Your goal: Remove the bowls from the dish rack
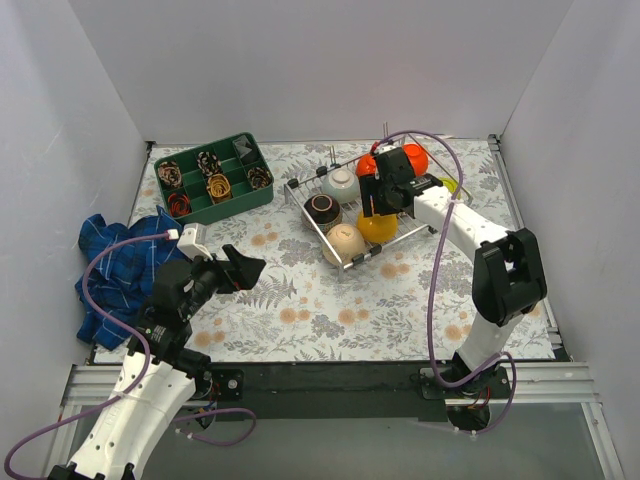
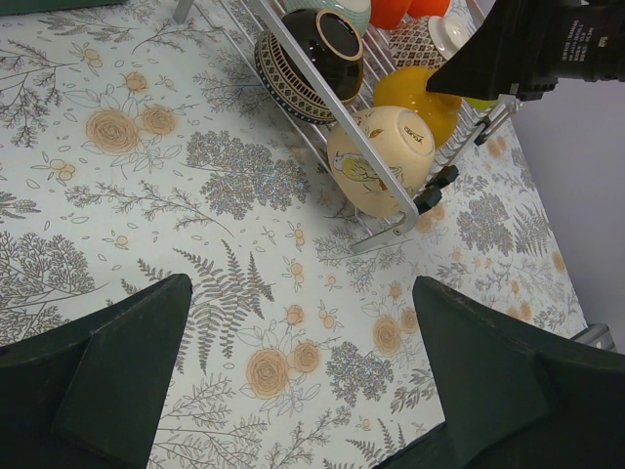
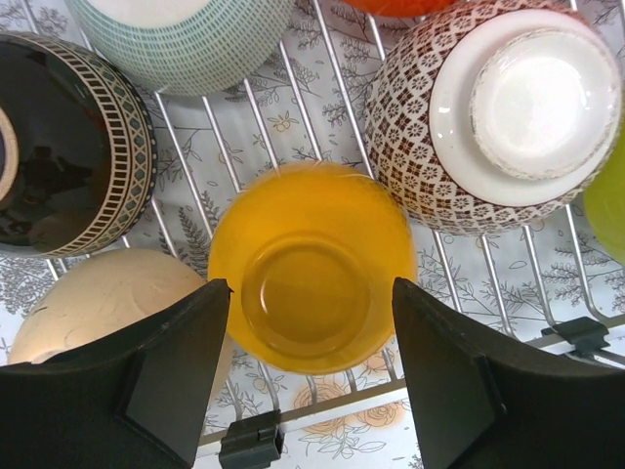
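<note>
Several bowls sit in the dish rack [image 1: 300, 200] at the upper centre of the top view, and we see them closest through the right wrist camera. Our right gripper [image 3: 308, 293] hangs directly over the orange-yellow bowl [image 3: 312, 254], which fills the middle of that frame, slightly blurred, resting on the rack wires. The jaws are spread wide with one finger on each side of the bowl; we cannot tell whether they touch it. Around it lie the white lattice-patterned bowl [image 3: 498, 117] at upper right, the dark brown bowl [image 3: 68, 147] at left, the beige bowl [image 3: 98, 303] at lower left and the pale grey-green bowl [image 3: 181, 39] at top. Our left gripper [image 2: 301, 288] is likewise wide apart and holds nothing. It hovers above the flowered tablecloth [image 2: 146, 195] in the lower left of the top view, well apart from the rack.
</note>
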### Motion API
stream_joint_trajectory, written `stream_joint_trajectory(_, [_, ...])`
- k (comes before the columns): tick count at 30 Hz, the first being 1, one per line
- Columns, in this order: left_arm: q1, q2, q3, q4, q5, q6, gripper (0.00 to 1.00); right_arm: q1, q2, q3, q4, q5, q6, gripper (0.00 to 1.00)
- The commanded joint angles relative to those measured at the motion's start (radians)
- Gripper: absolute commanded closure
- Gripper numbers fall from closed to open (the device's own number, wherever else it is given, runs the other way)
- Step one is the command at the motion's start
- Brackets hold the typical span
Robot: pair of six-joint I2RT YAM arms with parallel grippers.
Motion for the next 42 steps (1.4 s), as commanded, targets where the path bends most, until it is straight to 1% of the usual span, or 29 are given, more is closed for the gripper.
stream_joint_trajectory(1, [-0.003, 0.000, -0.010, 0.012, 0.003, 0.015, 0.02, 0.007, 0.031, 0.023, -0.001, -0.002, 0.008, 0.25])
stream_joint_trajectory(4, [-0.003, 0.000, -0.011, 0.012, 0.000, 0.015, 0.02, 0.009, 0.040, 0.016, -0.001, 0.009, 0.005, 0.29])
stream_joint_trajectory(6, [-0.003, 0.001, -0.010, 0.013, 0.002, 0.015, 0.02, 0.012, 0.044, 0.006, -0.001, 0.016, 0.003, 0.33])
stream_joint_trajectory(10, [-0.003, 0.000, -0.010, 0.012, -0.001, 0.015, 0.02, 0.016, 0.036, -0.017, -0.001, 0.030, 0.002, 0.48])
stream_joint_trajectory(11, [-0.003, 0.001, -0.010, 0.013, 0.002, 0.015, 0.02, 0.016, 0.033, -0.021, -0.001, 0.033, 0.003, 0.58])
stream_joint_trajectory(13, [-0.003, 0.001, -0.010, 0.012, 0.002, 0.015, 0.02, 0.016, 0.019, -0.029, -0.001, 0.036, 0.003, 0.67])
stream_joint_trajectory(14, [-0.001, 0.001, -0.011, 0.013, 0.002, 0.015, 0.02, 0.016, 0.014, -0.029, 0.000, 0.036, 0.003, 0.79])
stream_joint_trajectory(16, [-0.003, 0.004, -0.010, 0.013, 0.003, 0.014, 0.02, 0.016, -0.002, -0.027, -0.001, 0.036, 0.005, 0.88])
stream_joint_trajectory(17, [-0.003, 0.006, -0.011, 0.015, 0.005, 0.015, 0.02, 0.016, -0.010, -0.027, -0.001, 0.039, 0.005, 0.96])
stream_joint_trajectory(18, [-0.003, 0.012, -0.010, 0.016, 0.011, 0.017, 0.02, 0.016, -0.022, -0.024, 0.000, 0.039, 0.006, 0.99])
stream_joint_trajectory(24, [-0.003, 0.041, 0.004, 0.030, 0.062, 0.003, 0.02, 0.016, -0.090, -0.010, 0.005, 0.038, 0.028, 0.99])
stream_joint_trajectory(31, [-0.003, 0.151, 0.070, 0.070, 0.169, -0.046, 0.02, 0.016, -0.171, -0.046, 0.050, 0.028, 0.051, 0.99])
stream_joint_trajectory(37, [-0.003, 0.298, 0.157, 0.171, 0.252, -0.132, 0.02, 0.016, -0.234, -0.058, 0.083, 0.019, 0.058, 0.99])
stream_joint_trajectory(42, [-0.009, 0.450, 0.223, 0.306, 0.335, -0.241, 0.02, 0.018, -0.294, -0.049, 0.093, -0.045, 0.063, 0.99])
